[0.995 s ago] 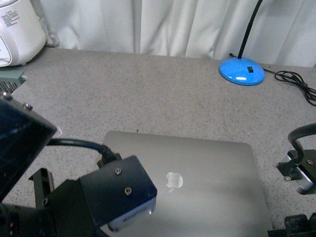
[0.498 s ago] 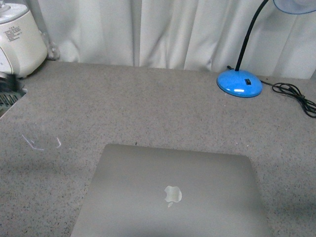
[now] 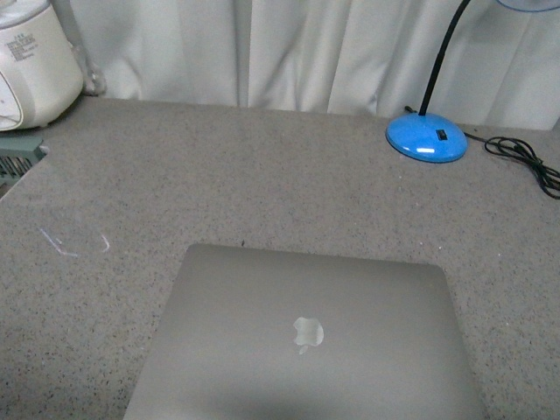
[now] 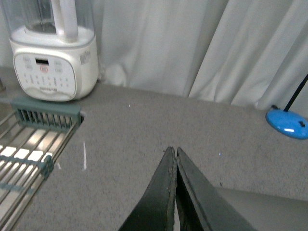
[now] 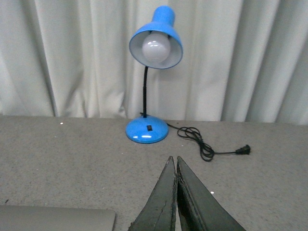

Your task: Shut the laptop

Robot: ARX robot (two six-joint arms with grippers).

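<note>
Your laptop (image 3: 306,341) lies shut, lid down, on the near part of the grey counter (image 3: 262,175). Both the left gripper (image 4: 175,156) and right gripper (image 5: 174,166) have their fingers pressed together, holding nothing.

Right hand (image 5: 176,166) hangs with its fingers pressed together over the speckled grey surface (image 5: 72,159). Blue desk lamp (image 5: 148,96) stands ahead by the white curtain (image 5: 62,57), its black cord (image 5: 207,147) trailing unplugged. Laptop (image 5: 55,219) corner shows close by.

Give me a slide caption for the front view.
Closed grey laptop, logo up, lies flat on the speckled countertop; blue desk lamp stands behind by the white curtain.
</note>
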